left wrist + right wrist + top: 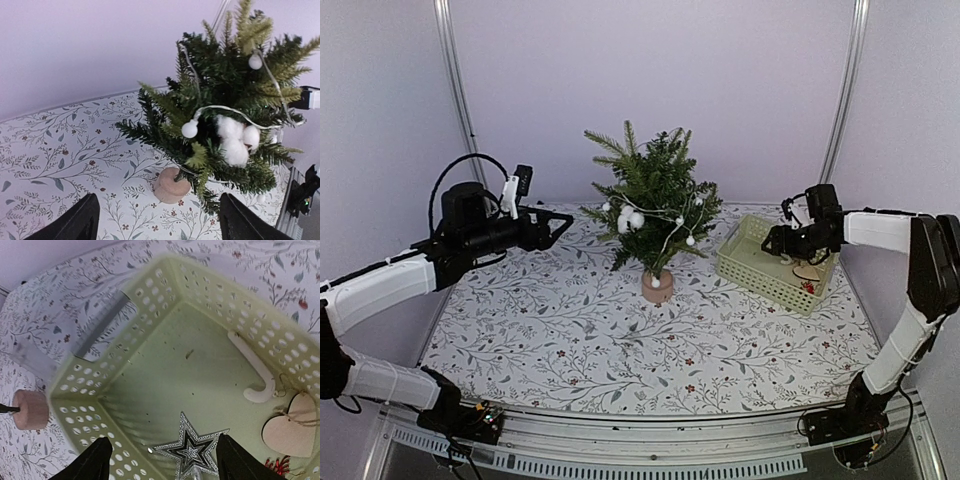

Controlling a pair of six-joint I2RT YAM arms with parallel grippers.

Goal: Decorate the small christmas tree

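Hovering my right claw (161, 440), released and empty, over the green basket (150, 285) at right, lined up on the silver star (191, 452), likely next ornament. Small christmas tree (655, 205) stands mid-far on the counter (550, 330); left claw (159, 197) gapes empty, facing it.

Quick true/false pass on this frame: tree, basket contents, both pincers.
1. The small christmas tree carries a string of white bulbs. True.
2. The silver star tops the tree. False: it lies in the green basket.
3. The left pincer grips an ornament. False: it is open and empty, facing the tree.
4. A wooden heart lies in the basket. True.
5. The right pincer hangs over the basket. True.
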